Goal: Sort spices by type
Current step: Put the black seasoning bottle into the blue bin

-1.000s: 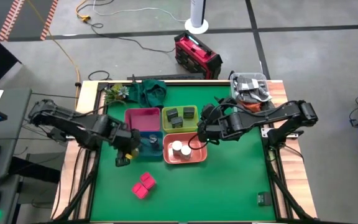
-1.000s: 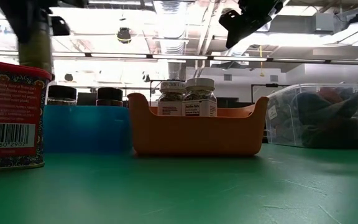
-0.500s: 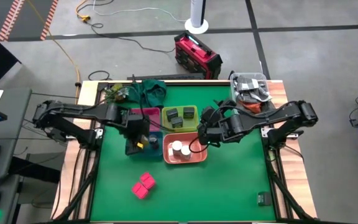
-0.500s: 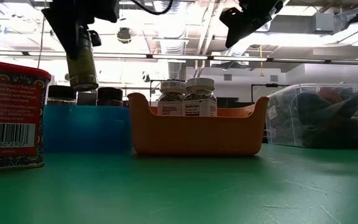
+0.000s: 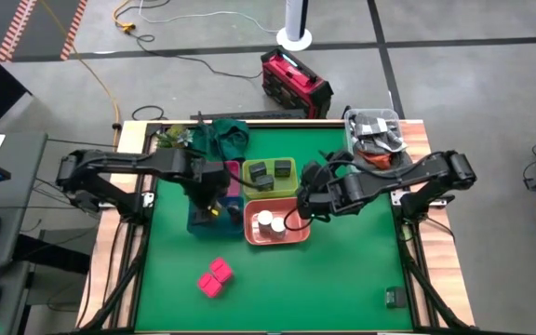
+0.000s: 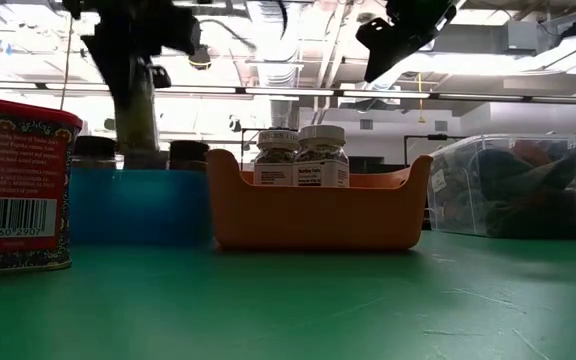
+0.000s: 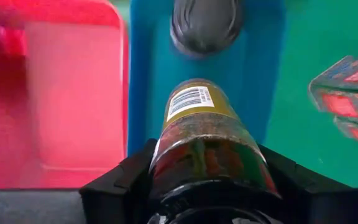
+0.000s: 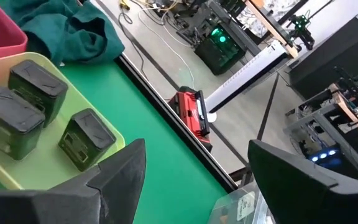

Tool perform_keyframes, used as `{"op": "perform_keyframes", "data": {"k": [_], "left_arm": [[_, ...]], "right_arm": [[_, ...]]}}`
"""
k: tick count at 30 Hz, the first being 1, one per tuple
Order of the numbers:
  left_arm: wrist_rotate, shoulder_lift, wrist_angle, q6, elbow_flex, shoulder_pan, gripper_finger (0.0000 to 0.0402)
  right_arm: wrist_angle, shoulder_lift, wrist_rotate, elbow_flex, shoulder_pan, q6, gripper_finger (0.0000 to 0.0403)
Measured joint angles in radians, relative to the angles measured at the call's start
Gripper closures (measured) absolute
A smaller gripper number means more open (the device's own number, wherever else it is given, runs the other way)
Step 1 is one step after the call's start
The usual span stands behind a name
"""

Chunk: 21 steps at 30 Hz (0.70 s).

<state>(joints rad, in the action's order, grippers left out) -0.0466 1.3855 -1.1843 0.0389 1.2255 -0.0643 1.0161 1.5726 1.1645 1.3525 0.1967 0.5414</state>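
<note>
Left gripper (image 5: 209, 197) (apparently lowered) over blue bin (image 5: 199, 220)

Glossy clear jar (image 7: 205, 138); smooth plastic blue bin (image 7: 263, 74).

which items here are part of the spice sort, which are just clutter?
Job:
- clear round jar in left gripper, over blue bin
- white-topped jars in orange bin
- dark square jars in yellow-green bin
- pink packets on mat
- pink bin

Clutter:
- green cloth
- clear tub
- red case on floor
</note>
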Motion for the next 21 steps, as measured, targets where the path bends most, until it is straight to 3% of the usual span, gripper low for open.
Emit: {"op": "perform_keyframes", "data": {"k": [21], "left_arm": [[0.005,0.206,-0.009,-0.103,-0.002,-0.016,0.0195]], "right_arm": [[0.012,0.000,0.001,0.000,0.050,0.015,0.0086]]}}
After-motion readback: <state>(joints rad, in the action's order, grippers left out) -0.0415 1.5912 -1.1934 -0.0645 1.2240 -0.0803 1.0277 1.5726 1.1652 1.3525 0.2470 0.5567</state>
